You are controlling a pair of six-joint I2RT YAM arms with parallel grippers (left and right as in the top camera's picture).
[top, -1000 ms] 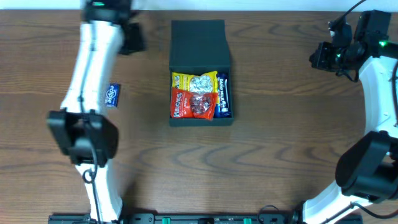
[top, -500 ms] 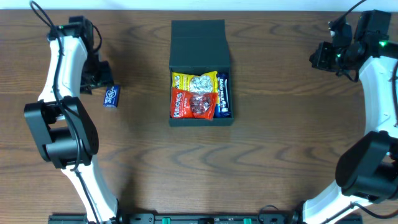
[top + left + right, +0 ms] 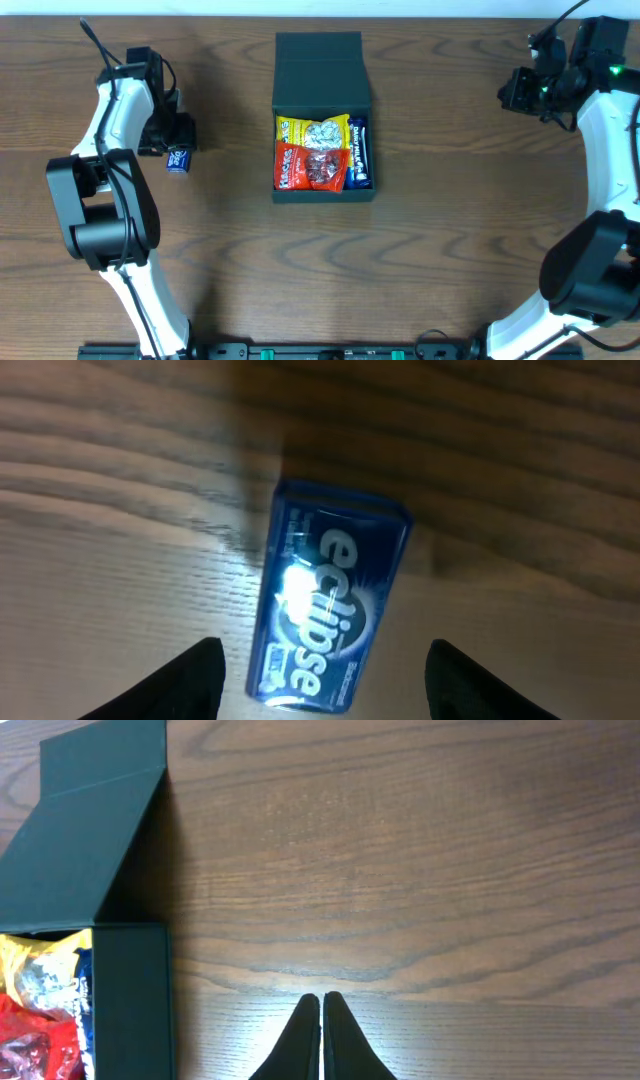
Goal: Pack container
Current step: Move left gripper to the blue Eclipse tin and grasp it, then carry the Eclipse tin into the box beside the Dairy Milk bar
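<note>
Left gripper (image 3: 326, 685) is spread wide over the blue gum pack (image 3: 331, 603), holding nothing. The pack is slightly skewed, so square the wrist, drop low, then pinch the long sides. Right gripper (image 3: 321, 1032) is clenched empty, parked far right. Container (image 3: 322, 195) is mid-table: dark green, matte, lid flipped back, snack packets (image 3: 318, 152) nearly filling it

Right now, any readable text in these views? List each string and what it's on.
"eclipse": on the blue gum pack, left wrist view; the finer print under it is blurred.
"DAIRY MILK": on the blue bar in the container, overhead view, only just legible.
Too small to read: the white logo on the orange packet and the print on the yellow packet.
</note>
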